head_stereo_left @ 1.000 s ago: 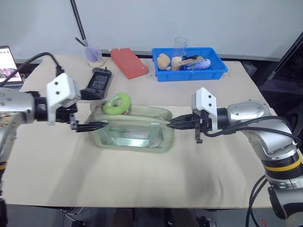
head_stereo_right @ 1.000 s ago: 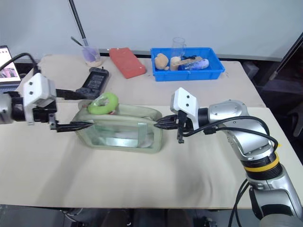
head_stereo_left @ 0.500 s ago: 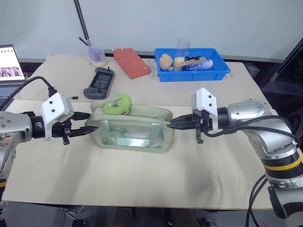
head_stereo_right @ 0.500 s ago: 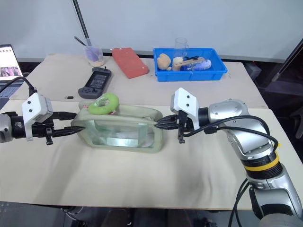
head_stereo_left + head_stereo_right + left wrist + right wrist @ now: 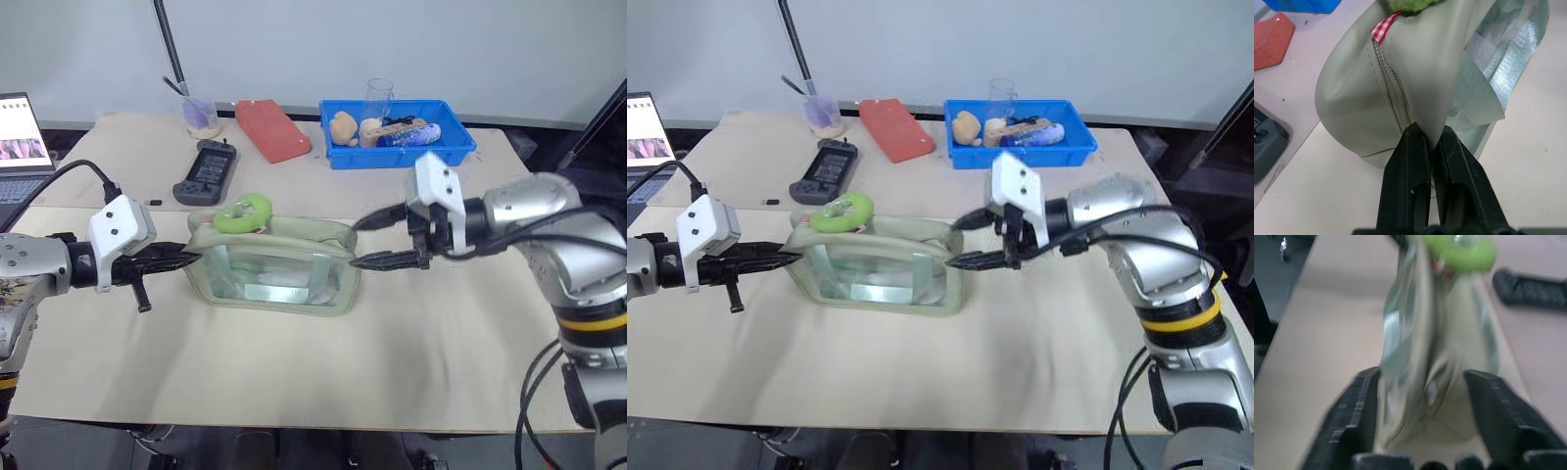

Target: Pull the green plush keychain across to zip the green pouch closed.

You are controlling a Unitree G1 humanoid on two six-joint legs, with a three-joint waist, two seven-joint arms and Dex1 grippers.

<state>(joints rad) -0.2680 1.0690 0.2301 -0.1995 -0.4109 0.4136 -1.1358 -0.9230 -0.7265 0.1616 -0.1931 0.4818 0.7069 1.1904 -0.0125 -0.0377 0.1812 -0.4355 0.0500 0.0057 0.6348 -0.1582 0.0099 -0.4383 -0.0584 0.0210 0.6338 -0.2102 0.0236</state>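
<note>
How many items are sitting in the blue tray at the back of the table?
4 can be made out in the blue tray: a tan plush toward its left, a clear glass behind, a beige item mid-tray, and a blue bottle lying rightward. More may be hidden.

Beige table [image 5: 294, 362], two boards butted together by the look of it. Green pouch [image 5: 279, 264] sits mid-table. Behind it: black controller [image 5: 205, 170], red block [image 5: 271, 129], blue tray [image 5: 397, 144] with bits inside, small cup [image 5: 200, 117] near back-left. Laptop [image 5: 22, 132] at far left edge.
</note>
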